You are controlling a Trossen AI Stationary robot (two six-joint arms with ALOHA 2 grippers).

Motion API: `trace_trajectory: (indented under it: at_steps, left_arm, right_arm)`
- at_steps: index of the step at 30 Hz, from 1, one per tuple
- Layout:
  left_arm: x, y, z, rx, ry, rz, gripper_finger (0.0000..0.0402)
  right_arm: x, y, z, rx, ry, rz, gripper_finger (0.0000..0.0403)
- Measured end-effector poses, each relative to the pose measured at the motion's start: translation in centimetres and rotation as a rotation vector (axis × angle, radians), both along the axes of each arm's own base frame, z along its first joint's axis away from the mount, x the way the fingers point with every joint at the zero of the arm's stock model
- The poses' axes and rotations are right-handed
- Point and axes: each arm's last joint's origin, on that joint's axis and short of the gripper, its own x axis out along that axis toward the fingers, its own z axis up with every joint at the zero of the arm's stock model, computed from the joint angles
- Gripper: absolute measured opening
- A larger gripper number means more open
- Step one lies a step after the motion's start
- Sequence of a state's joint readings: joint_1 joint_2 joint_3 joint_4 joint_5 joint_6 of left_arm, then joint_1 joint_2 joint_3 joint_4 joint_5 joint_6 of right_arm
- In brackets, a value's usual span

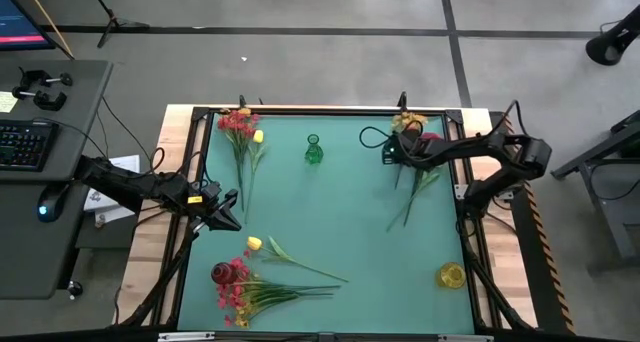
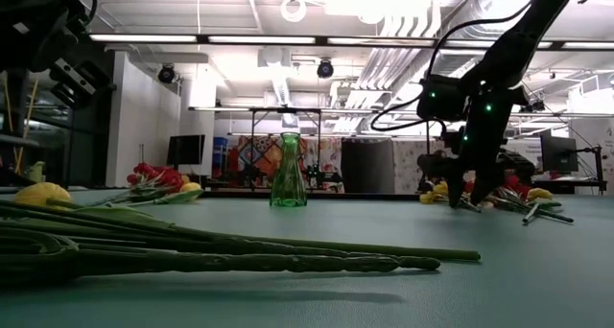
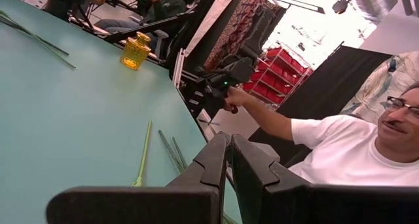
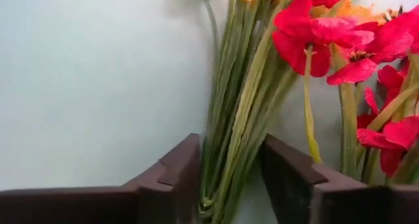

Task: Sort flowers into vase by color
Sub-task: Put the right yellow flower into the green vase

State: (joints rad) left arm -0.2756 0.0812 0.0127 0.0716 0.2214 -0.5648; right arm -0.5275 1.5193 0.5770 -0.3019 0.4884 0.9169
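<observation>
Two blocky dark pincer fingers [image 4: 177, 178] flank ribbed green stems [image 4: 239, 119].

A keyboard [image 1: 24, 144] and a mouse [image 1: 47, 206] lie on a grey desk [image 1: 70, 92] left of the table [image 1: 330, 212]. A lit monitor [image 1: 22, 22] edge shows at the top left corner. A stand's tripod foot [image 1: 115, 24] rests on the grey floor [image 1: 330, 42] beyond the table. Black-and-yellow tape [image 1: 528, 217] runs along the table's right side. In the low view the room behind has ceiling lights [image 2: 288, 40], ducts and a patterned screen [image 2: 251, 160]. In the left wrist view a person in a white shirt [image 3: 340, 149] sits beside the table, one arm stretched toward a dark device [image 3: 226, 76], with red shelving [image 3: 275, 70] behind.
</observation>
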Motion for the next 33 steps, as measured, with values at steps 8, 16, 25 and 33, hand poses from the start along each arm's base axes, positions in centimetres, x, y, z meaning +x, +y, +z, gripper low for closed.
trace_trajectory:
  at_steps: [8, 16, 25, 33]
  left_arm:
    - [0.0, 0.0, 0.0, 0.0, 0.0, 0.0, 0.0012]
    - [0.0, 0.0, 0.0, 0.0, 0.0, 0.0, 0.0012]
    - [0.0, 0.0, 0.0, 0.0, 0.0, 0.0, 0.0012]
    - [0.0, 0.0, 0.0, 0.0, 0.0, 0.0, 0.0012]
  right_arm:
    - [1.7, 1.3, 0.4, -0.073, -0.042, 0.137, 0.0016]
    - [4.8, 2.4, 3.7, -0.25, -0.297, 0.408, 0.0008]
    - [7.8, 4.8, 9.1, -0.532, -0.733, 0.781, 0.0003]
    - [9.4, 7.2, 12.0, -0.983, -1.021, 0.923, 0.0003]
